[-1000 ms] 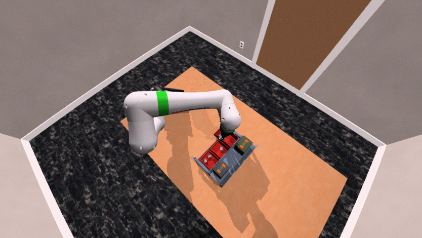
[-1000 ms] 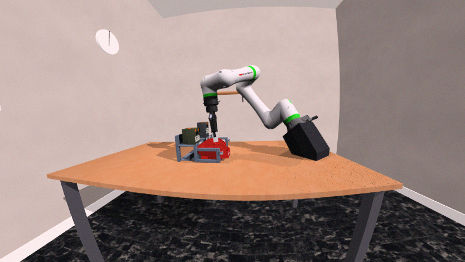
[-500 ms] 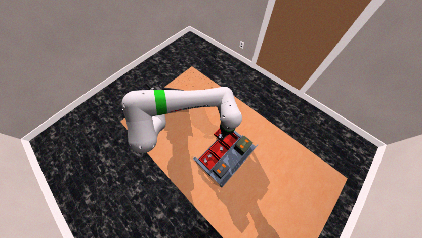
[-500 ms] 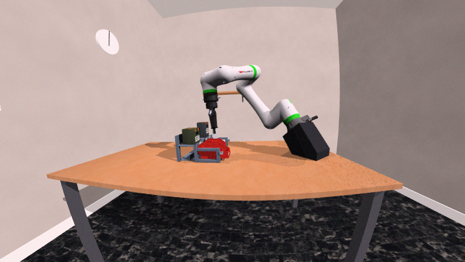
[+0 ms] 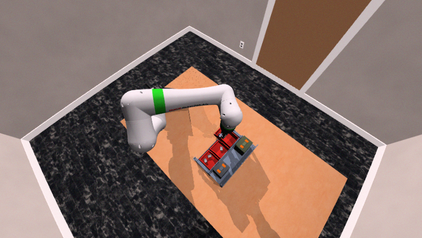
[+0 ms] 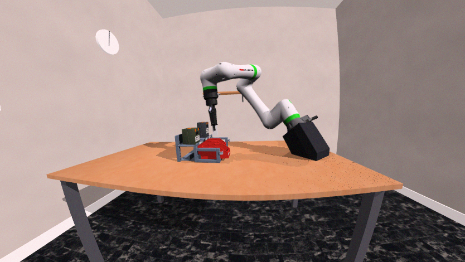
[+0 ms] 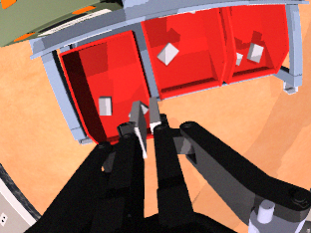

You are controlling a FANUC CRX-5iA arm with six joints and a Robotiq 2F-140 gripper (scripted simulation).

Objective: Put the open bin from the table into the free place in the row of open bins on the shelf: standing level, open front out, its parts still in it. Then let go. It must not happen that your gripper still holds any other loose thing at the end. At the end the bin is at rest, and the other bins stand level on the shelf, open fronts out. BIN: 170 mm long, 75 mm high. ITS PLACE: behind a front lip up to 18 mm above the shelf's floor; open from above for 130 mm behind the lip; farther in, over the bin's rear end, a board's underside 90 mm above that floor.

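The red bin for the task (image 5: 230, 139) (image 6: 211, 154) (image 7: 112, 70) is in the row on the shelf (image 5: 234, 159) (image 6: 208, 160) (image 7: 55, 82), at the right end as seen from above, its front reaching out past the shelf's front. A small grey part (image 7: 105, 106) lies in it, with another pale piece partly hidden behind the fingers. Whether the bin sits fully level I cannot tell.

The claw (image 5: 221, 135) (image 6: 214, 129) (image 7: 148, 111) is over this bin's front, apart from it, its fingers nearly together and holding nothing.

To the left are the middle bin (image 5: 217, 148) (image 7: 189, 42) and the far-left bin (image 5: 207, 160) (image 7: 266, 30), both with parts inside. The green box (image 5: 242, 147) (image 6: 189, 136) (image 7: 50, 20) stands behind the task's bin. The shelf stands on the tabletop (image 5: 283, 177) (image 6: 227, 182).

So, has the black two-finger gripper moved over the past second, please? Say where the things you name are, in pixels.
Yes, upward: the black two-finger gripper (image 5: 220, 135) (image 6: 214, 129) (image 7: 148, 111) is higher against the dark grey orange-marked box (image 5: 221, 170) (image 6: 202, 130).
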